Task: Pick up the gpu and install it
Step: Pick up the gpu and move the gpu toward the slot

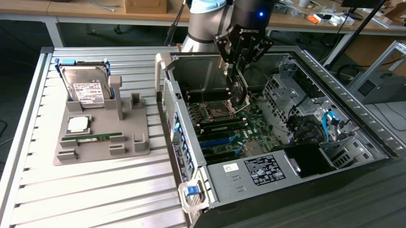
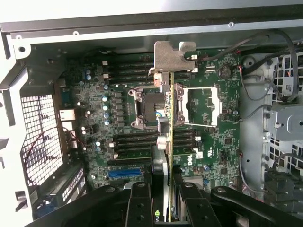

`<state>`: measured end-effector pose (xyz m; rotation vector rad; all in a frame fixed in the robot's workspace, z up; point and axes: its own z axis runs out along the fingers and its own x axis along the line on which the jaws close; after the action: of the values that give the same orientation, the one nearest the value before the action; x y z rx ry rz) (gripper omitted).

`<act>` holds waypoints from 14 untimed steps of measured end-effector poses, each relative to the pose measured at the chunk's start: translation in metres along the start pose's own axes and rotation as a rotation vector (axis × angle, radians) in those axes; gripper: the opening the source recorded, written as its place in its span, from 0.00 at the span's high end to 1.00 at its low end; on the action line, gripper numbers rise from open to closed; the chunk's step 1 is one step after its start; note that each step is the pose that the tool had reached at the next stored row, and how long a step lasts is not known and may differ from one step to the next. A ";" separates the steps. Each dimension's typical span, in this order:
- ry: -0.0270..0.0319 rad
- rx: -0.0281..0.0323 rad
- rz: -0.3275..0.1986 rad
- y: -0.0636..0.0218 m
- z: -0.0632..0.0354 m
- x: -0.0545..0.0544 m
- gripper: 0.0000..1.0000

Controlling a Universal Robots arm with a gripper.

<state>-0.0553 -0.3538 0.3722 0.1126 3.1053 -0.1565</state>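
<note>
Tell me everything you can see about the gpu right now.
The gpu is a thin green circuit card, seen edge-on in the wrist view, with a bent silver metal bracket at the end away from the pincer. The pincer is closed on its two flat faces. The card hangs inside the open computer case, over the motherboard near the processor socket. Whether its lower edge touches the board cannot be told.

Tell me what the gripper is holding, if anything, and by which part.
The gripper holds the gpu, clamped at the end opposite its silver bracket.
</note>
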 end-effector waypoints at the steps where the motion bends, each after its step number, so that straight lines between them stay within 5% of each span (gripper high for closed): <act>1: 0.0000 0.0000 0.000 0.0000 0.0002 0.000 0.73; 14: 0.0000 0.0002 0.000 0.0001 0.0034 -0.003 0.73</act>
<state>-0.0518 -0.3543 0.3690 0.1126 3.1053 -0.1568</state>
